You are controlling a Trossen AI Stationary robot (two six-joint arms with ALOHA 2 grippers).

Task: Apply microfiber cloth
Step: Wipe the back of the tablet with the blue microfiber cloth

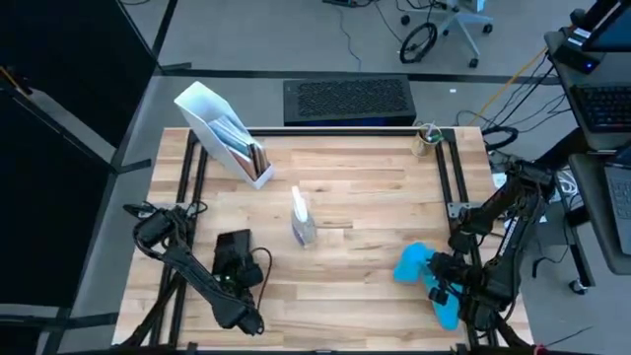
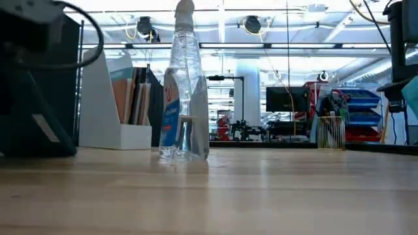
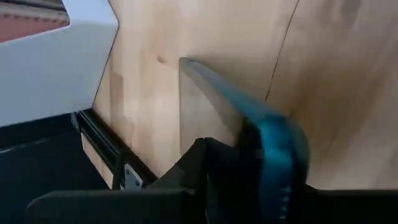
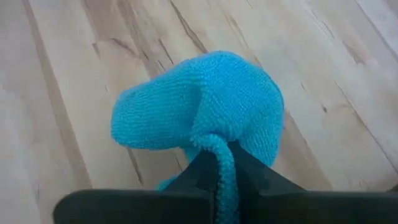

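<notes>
**Cloth in hand, tablet propped, wipe not yet begun**

Right gripper (image 4: 217,165) has the microfiber cloth (image 4: 205,106) pinched between its jaws, a fold of fabric bunched out ahead of the fingers, w/ the rest trailing back. In the high view the cloth (image 1: 419,271) is near the bench's front-right corner, at the right arm's tip, just above or on the wood; can't tell which.

Left gripper (image 1: 232,266) is at front-left of the bench (image 1: 355,197), jaws clamped on the dark tablet (image 1: 234,248). Left wrist view shows the tablet (image 3: 217,93) edge-on, tilted up off the wood, teal trim beside the jaws.

Spray bottle (image 1: 303,222) stands upright mid-bench, between both arms, touched by neither. White file holder (image 1: 222,128) is at the back-left.

Step, by my read: cloth picked up, carry to the tablet pending. Cloth & tablet are well apart.

Next move probably calls for swinging the right arm leftward across the front, passing in front of the bottle w/o knocking it, then laying the bunched fabric flat on the tablet face while the left arm steadies it.
</notes>
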